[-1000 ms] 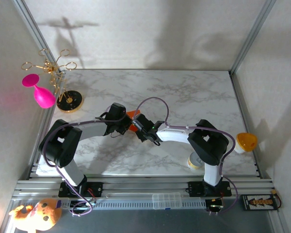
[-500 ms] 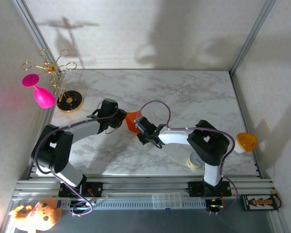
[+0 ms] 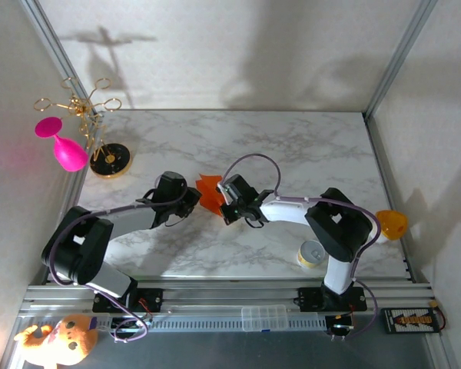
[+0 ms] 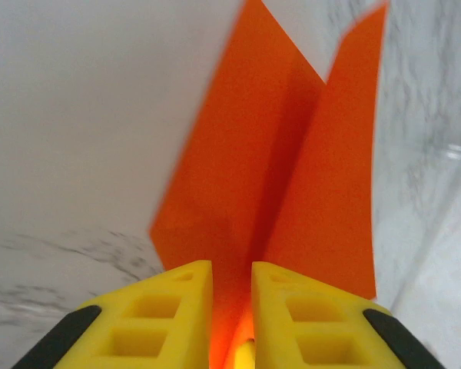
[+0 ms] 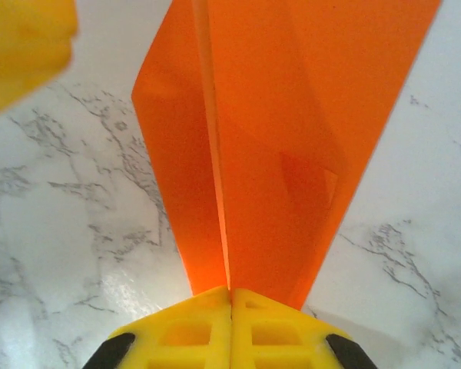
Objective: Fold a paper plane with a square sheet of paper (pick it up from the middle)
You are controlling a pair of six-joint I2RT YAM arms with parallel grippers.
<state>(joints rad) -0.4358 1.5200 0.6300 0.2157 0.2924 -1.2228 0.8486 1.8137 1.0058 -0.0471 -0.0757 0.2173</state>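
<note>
The orange sheet of paper (image 3: 209, 191) is folded into a narrow paper-plane shape with a centre crease and two flaps, and is held above the marble table's middle. My right gripper (image 3: 224, 203) is shut on its lower edge; in the right wrist view the fingertips (image 5: 231, 294) meet on the crease and the paper (image 5: 269, 154) fans away from them. My left gripper (image 3: 193, 197) is at the paper's left side. In the left wrist view its fingers (image 4: 232, 270) stand a little apart with the fold of the paper (image 4: 292, 177) running into the gap.
A pink goblet (image 3: 62, 147) and a gold rack (image 3: 100, 131) stand at the far left. A small yellow can (image 3: 313, 254) sits near the right arm's base. An orange-yellow cup (image 3: 390, 224) is at the right edge. The marble table (image 3: 292, 146) has free room behind the arms.
The left gripper let go of the paper, drew back to the left, then returned with its jaws slightly apart. The right gripper kept its hold and turned the paper, so more orange shows.
</note>
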